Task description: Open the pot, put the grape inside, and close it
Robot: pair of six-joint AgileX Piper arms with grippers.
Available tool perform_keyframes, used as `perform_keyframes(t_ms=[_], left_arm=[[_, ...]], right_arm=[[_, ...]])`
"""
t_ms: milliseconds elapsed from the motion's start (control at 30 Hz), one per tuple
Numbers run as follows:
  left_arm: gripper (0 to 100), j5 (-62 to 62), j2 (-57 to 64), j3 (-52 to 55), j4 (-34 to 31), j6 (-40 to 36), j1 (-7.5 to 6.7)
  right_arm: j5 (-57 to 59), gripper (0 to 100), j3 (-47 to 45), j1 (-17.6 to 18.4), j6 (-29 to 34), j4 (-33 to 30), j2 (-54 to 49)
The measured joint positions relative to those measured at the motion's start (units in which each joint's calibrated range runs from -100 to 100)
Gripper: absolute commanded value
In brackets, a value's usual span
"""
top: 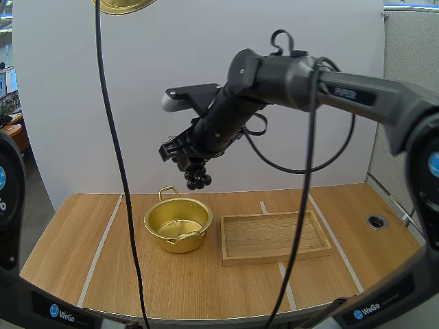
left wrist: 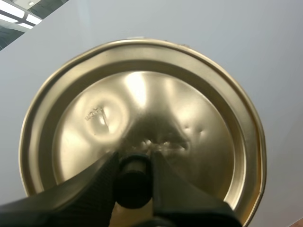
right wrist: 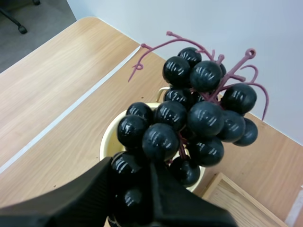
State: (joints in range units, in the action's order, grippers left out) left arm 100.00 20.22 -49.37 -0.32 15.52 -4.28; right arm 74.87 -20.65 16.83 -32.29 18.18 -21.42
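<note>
Above open pot (top: pixel 175 218), right gripper (top: pixel 184 162) pinches grapes (top: pixel 198 178); left gripper (left wrist: pixel 134 160) grips lid (left wrist: pixel 142 94).

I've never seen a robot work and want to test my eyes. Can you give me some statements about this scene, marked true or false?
1. The right fingers hold the grapes above the pot. True.
2. The lid sits on the pot. False: the pot stands open; the left fingers hold the lid up by its knob.
3. The grapes are green. False: they are nearly black.
4. A wooden tray lies beside the pot. True.
</note>
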Motion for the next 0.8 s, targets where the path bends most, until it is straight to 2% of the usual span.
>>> perform_keyframes(t_ms=[333,800], left_arm=[[0,0.0,0.0,0.0,0.0,0.0,0.00],[0,0.0,0.0,0.0,0.0,0.0,0.00]], right_arm=[[-0.1,0,3.8,0.2,0.0,0.0,10.9],[-1.4,0,3.9,1.0,-0.1,0.1,21.3]])
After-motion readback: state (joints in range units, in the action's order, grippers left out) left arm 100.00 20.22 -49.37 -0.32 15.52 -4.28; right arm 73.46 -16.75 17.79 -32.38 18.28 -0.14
